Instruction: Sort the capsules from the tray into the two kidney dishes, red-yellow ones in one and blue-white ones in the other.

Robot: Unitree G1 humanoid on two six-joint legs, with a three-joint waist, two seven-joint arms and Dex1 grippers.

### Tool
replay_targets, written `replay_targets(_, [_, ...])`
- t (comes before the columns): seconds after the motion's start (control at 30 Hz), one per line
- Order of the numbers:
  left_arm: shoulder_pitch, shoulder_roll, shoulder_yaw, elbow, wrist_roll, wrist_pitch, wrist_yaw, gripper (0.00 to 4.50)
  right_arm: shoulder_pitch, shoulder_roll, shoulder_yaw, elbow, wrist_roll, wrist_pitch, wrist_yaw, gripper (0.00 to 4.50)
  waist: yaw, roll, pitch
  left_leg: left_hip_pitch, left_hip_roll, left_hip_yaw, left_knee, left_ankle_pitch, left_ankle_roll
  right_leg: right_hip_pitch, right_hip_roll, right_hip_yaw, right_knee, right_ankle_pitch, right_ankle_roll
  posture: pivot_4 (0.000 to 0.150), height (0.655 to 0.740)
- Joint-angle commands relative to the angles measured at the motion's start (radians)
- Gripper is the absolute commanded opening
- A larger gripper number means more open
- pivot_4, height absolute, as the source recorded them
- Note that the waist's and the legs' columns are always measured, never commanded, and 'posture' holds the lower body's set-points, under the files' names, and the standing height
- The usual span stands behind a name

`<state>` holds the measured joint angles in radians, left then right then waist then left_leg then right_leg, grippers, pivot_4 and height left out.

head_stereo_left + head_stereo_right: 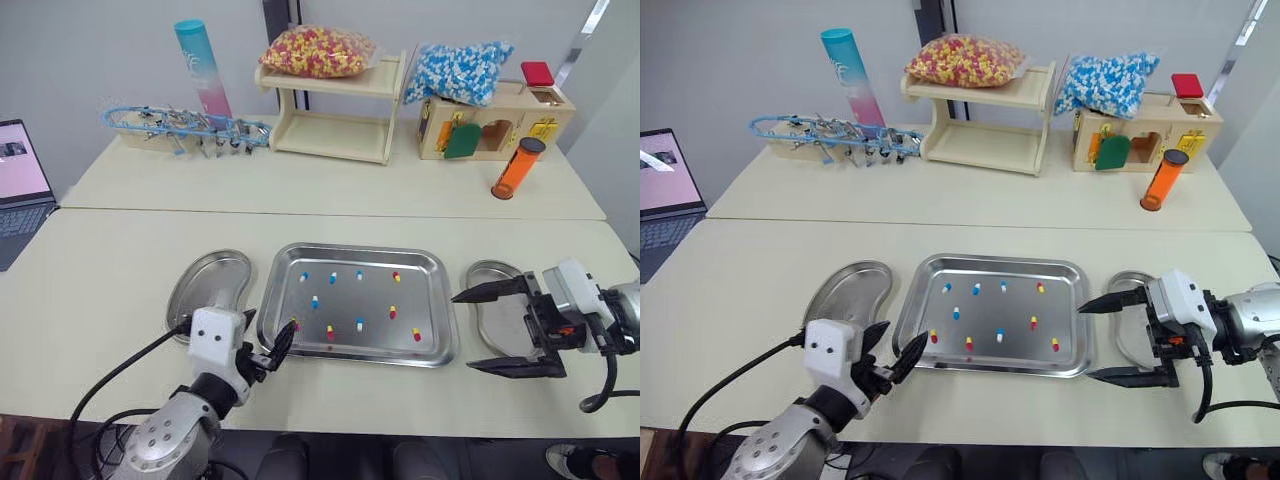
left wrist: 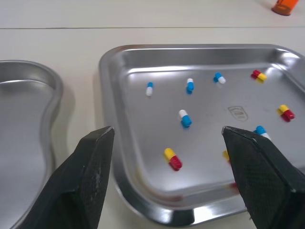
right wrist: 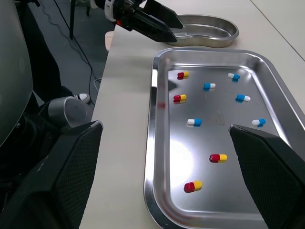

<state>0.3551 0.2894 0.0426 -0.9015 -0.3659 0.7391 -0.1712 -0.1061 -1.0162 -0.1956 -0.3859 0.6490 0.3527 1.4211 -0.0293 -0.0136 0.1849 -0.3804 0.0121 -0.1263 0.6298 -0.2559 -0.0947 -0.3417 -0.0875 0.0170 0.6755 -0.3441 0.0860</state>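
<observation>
The left gripper [image 2: 167, 131], jaws part open and empty, faces the tray's [image 1: 355, 247] near-left corner, likely lining up a red-yellow capsule [image 2: 172, 159] (the closest). The right gripper [image 1: 463, 331] hangs wider open, holding nothing, over the right kidney dish [image 1: 497, 305]; the other capsules [image 1: 359, 324] lie in the tray too.

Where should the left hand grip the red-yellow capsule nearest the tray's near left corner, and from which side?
Best grip the capsule across its narrow middle, coming from above: it lies flat on the tray, clear of the wall and other capsules.
</observation>
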Motion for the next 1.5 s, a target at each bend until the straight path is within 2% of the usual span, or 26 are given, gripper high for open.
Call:
replay_targets(0.03, [-0.039, -0.008, -0.072, 0.012, 0.065, 0.018, 0.059, 3.69, -0.03, -0.032, -0.005, 0.001, 0.019, 0.014, 0.032, 4.5, 0.001, -0.001, 0.0, 0.0, 0.0, 0.0, 0.0, 0.0, 0.0, 0.0, 0.0, 0.0, 0.001, 0.0, 0.0, 0.15, 0.74])
replay_targets(0.2, [-0.049, 0.016, -0.091, 0.014, 0.07, -0.004, 0.025, 3.69, -0.053, -0.042, 0.008, 0.016, 0.017, 0.019, 0.052, 4.5, 0.001, -0.001, 0.0, 0.0, 0.0, -0.001, 0.001, 0.0, 0.0, 0.0, 0.0, -0.001, 0.001, 0.0, 0.0, 0.15, 0.74])
replay_targets(0.33, [-0.018, 0.108, -0.005, 0.018, -0.003, -0.053, -0.128, 3.69, -0.048, -0.04, 0.008, 0.009, 0.018, 0.02, 0.054, 4.5, 0.0, 0.0, 0.0, 0.0, 0.0, -0.001, 0.0, 0.0, 0.0, 0.0, 0.0, 0.0, 0.001, 0.0, 0.0, 0.15, 0.74])
replay_targets(0.47, [-0.017, 0.303, 0.164, 0.104, -0.111, -0.149, -0.42, 3.69, -0.03, -0.033, 0.009, -0.008, 0.015, 0.017, 0.047, 4.5, 0.002, 0.0, 0.0, 0.0, 0.0, -0.001, 0.0, 0.0, 0.0, 0.0, 0.0, -0.001, 0.001, 0.0, 0.0, 0.15, 0.74])
replay_targets(0.57, [-0.105, 0.47, 0.245, 0.242, -0.166, -0.169, -0.608, 3.69, -0.024, -0.024, 0.014, -0.016, 0.012, 0.013, 0.037, 4.5, 0.002, 0.0, 0.0, 0.0, 0.0, -0.001, 0.0, 0.0, 0.0, 0.0, 0.0, -0.001, 0.002, 0.0, 0.0, 0.15, 0.74])
replay_targets(0.7, [-0.238, 0.652, 0.201, 0.433, -0.117, -0.274, -0.824, 3.69, -0.026, -0.01, 0.025, -0.028, 0.009, 0.015, 0.016, 4.5, 0.001, -0.001, 0.001, 0.0, 0.0, 0.0, 0.0, 0.0, 0.0, -0.001, 0.0, -0.001, 0.001, 0.0, 0.0, 0.15, 0.74])
replay_targets(0.8, [-0.364, 0.721, 0.122, 0.575, -0.068, -0.379, -0.964, 3.69, -0.029, 0.001, 0.036, -0.036, 0.007, 0.02, 0.002, 4.5, 0.001, -0.001, 0.001, -0.001, 0.0, -0.001, 0.0, 0.0, 0.0, -0.001, 0.0, -0.002, 0.001, 0.0, 0.0, 0.15, 0.74])
replay_targets(0.83, [-0.408, 0.73, 0.09, 0.619, -0.047, -0.42, -1.003, 3.69, -0.029, 0.004, 0.039, -0.037, 0.006, 0.019, -0.001, 4.5, 0.0, -0.001, 0.001, -0.002, 0.0, -0.001, -0.001, 0.0, 0.0, -0.002, 0.0, -0.002, 0.001, 0.0, 0.0, 0.15, 0.74])
replay_targets(0.93, [-0.528, 0.726, 0.0, 0.737, 0.017, -0.535, -1.093, 3.1, -0.03, 0.008, 0.049, -0.042, 0.006, 0.02, -0.012, 4.5, 0.0, -0.001, 0.001, -0.002, 0.0, -0.001, -0.001, 0.0, 0.0, -0.002, 0.0, -0.002, 0.001, 0.0, 0.0, 0.15, 0.74])
replay_targets(1.07, [-0.691, 0.685, -0.116, 0.876, 0.105, -0.664, -1.175, 1.87, -0.03, 0.016, 0.057, -0.052, 0.008, 0.027, -0.03, 4.5, -0.001, -0.001, 0.001, -0.002, 0.0, -0.001, 0.0, 0.0, 0.0, -0.003, 0.0, -0.002, 0.002, 0.0, 0.0, 0.15, 0.74])
replay_targets(1.23, [-0.859, 0.617, -0.223, 1.031, 0.188, -0.812, -1.264, 1.87, -0.022, 0.022, 0.062, -0.07, 0.011, 0.035, -0.053, 4.5, -0.001, -0.001, 0.001, -0.002, 0.0, -0.001, 0.0, 0.0, 0.0, -0.003, 0.0, -0.002, 0.003, 0.0, 0.0, 0.15, 0.74])
replay_targets(1.5, [-1.046, 0.522, -0.335, 1.252, 0.284, -1.057, -1.384, 1.87, -0.014, 0.022, 0.064, -0.082, 0.016, 0.04, -0.069, 4.5, -0.003, -0.002, 0.002, -0.003, 0.0, -0.002, 0.001, 0.0, 0.0, -0.003, 0.001, -0.002, 0.003, 0.0, 0.0, 0.15, 0.74])
